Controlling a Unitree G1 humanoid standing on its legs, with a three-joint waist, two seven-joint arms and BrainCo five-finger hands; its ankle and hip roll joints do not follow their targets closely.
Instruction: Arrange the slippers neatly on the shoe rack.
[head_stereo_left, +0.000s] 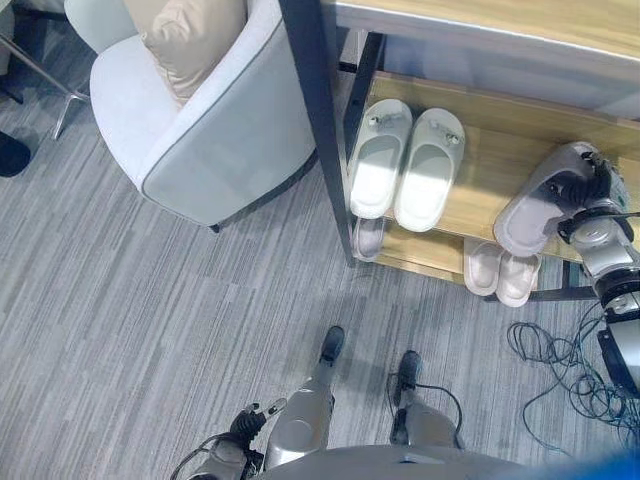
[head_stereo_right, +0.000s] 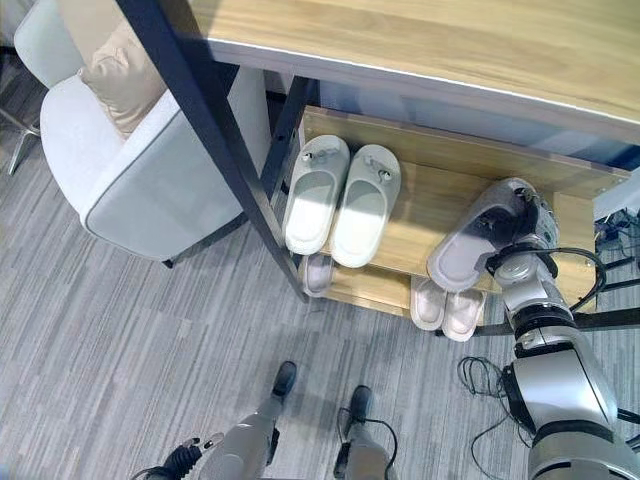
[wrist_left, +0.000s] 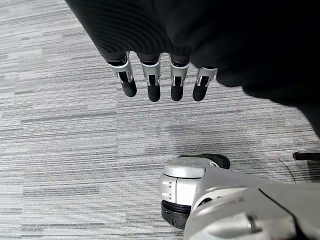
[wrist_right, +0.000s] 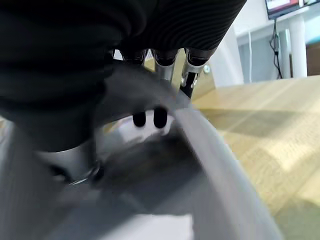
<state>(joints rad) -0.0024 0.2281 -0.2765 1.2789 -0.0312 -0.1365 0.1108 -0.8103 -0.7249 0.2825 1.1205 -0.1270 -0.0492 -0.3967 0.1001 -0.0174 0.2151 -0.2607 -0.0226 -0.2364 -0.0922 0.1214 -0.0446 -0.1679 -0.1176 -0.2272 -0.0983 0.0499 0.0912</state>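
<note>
Right hand (head_stereo_right: 520, 235) grips a grey slipper (head_stereo_right: 470, 245), fingers curled over its strap, holding it on the upper shelf of the shoe rack (head_stereo_right: 420, 215), well to the right of the pale slipper pair (head_stereo_right: 342, 202) already set there. A pinkish pair (head_stereo_right: 447, 305) sits on the lower shelf beneath the held slipper. Left hand (wrist_left: 160, 82) hangs over the carpet (head_stereo_left: 150, 330), fingers straight, carrying nothing.

Step judged: picking up. Next move calls for lifting the slipper and carrying it off the shelf.
</note>
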